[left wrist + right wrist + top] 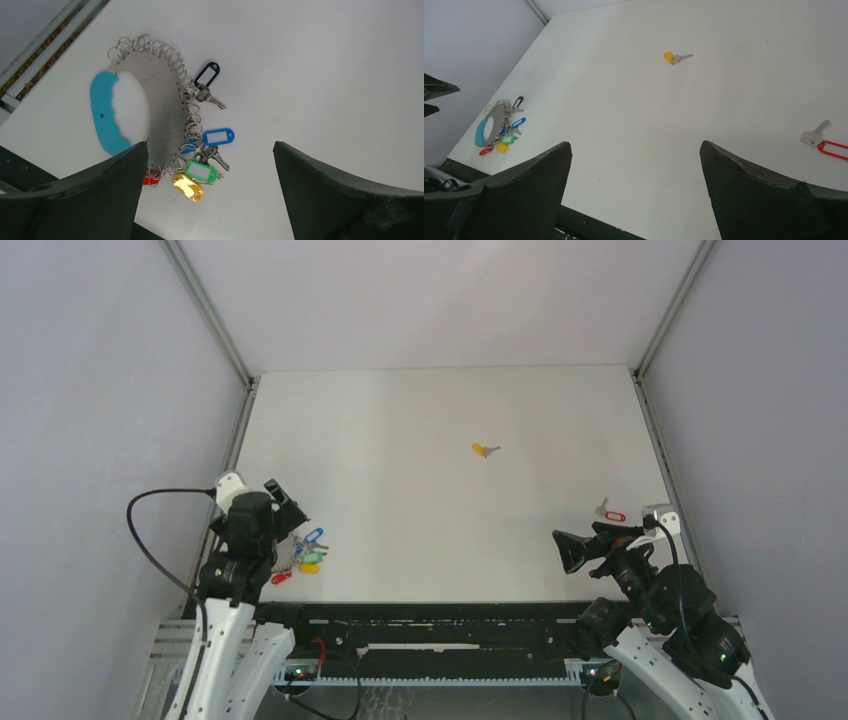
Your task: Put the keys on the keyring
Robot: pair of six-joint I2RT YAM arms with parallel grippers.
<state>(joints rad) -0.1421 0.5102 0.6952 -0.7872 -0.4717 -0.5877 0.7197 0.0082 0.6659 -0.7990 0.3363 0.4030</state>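
L gripper wide open, keyring just below. R gripper open too; red key near, orange key well apart.

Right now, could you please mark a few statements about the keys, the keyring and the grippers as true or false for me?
1. The left gripper and the right gripper are both open and empty. True.
2. The orange-tagged key already hangs on the keyring. False: it lies alone on the table, far from the keyring.
3. The red-tagged key lies loose on the table, on the right gripper's side. True.
4. The right gripper holds the keyring. False: the keyring lies on the table below the left gripper.
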